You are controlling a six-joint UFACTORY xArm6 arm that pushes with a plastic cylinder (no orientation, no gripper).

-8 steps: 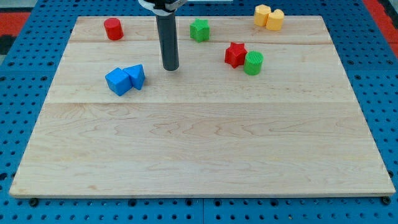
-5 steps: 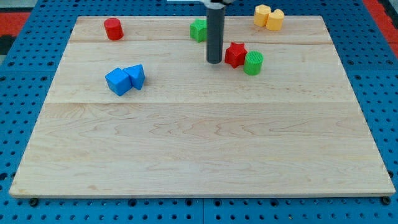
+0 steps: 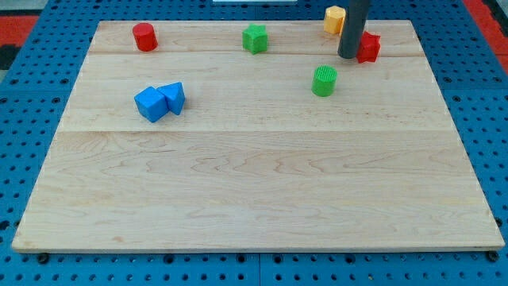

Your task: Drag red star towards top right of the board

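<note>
Near the board's (image 3: 254, 199) top right, my tip (image 3: 348, 56) against one red star (image 3: 368, 48); no claw visible.

The wooden board (image 3: 254, 183) lies on a blue pegboard (image 3: 32, 119). On it: 2 touching blue blocks (image 3: 159, 101), a red cylinder (image 3: 144, 36), a green block (image 3: 254, 37), a green cylinder (image 3: 323, 80), 2 yellow blocks (image 3: 334, 19), and the red star (image 3: 368, 48) at the top right beside my tip (image 3: 348, 56).

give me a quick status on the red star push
My tip against the red star block's left side. Star near the wooden board's top right. Yellow block partly hidden behind the rod.
</note>
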